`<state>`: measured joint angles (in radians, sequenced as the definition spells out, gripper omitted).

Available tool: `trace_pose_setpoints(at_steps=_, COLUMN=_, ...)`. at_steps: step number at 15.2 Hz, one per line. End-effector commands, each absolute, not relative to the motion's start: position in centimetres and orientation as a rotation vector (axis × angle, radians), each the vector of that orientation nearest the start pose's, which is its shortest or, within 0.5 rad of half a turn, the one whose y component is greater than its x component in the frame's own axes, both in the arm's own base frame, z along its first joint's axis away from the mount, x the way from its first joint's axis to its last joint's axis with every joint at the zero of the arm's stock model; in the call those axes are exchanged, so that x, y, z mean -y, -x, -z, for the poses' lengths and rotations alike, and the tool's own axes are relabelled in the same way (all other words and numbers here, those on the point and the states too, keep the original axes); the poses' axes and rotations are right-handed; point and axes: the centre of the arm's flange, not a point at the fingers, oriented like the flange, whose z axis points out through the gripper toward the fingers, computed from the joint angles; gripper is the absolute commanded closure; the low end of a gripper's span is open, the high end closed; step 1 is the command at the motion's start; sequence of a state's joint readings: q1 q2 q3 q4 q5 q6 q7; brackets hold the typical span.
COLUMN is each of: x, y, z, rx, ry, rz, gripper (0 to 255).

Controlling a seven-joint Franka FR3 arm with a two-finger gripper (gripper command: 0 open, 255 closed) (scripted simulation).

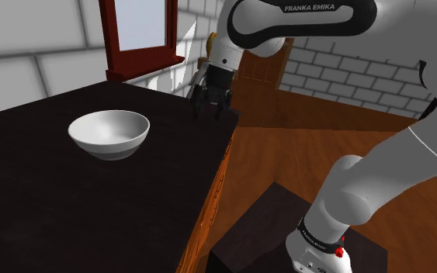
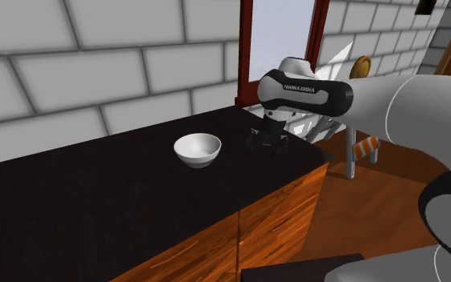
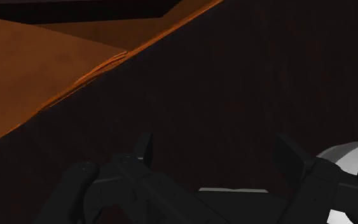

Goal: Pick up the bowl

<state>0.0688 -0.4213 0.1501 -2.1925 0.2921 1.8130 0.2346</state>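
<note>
A white bowl (image 1: pixel 109 133) (image 2: pixel 197 149) stands upright on the dark countertop (image 1: pixel 46 209) (image 2: pixel 95 192). My black gripper (image 1: pixel 211 105) (image 2: pixel 264 144) hangs low over the counter's far corner, to the shoulder view's right of the bowl and apart from it. In the wrist view the gripper (image 3: pixel 217 153) is open over bare dark counter (image 3: pixel 234 76), with nothing between its fingers (image 3: pixel 143 147). A white curved shape (image 3: pixel 352 153) shows just outside one finger; I cannot tell whether it is the bowl.
The counter's wooden edge (image 1: pixel 209 209) drops to a wood floor (image 1: pixel 302 155) at the shoulder view's right, beside the stand (image 1: pixel 247 233). A red-framed window (image 1: pixel 139 35) and grey brick walls (image 2: pixel 95 72) stand behind the counter.
</note>
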Motion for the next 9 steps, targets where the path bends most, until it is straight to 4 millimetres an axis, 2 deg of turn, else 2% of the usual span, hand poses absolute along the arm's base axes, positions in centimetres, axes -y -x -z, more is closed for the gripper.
trace_pose_setpoints(at_steps=1, x=-14.2, y=-43.5, z=-55.3, rx=-0.137, ry=2.883, rz=-0.010, gripper=0)
trace_pose_setpoints(at_steps=9, x=-20.5, y=-50.2, z=-54.4, rx=-0.144, ry=2.776, rz=0.012, gripper=0)
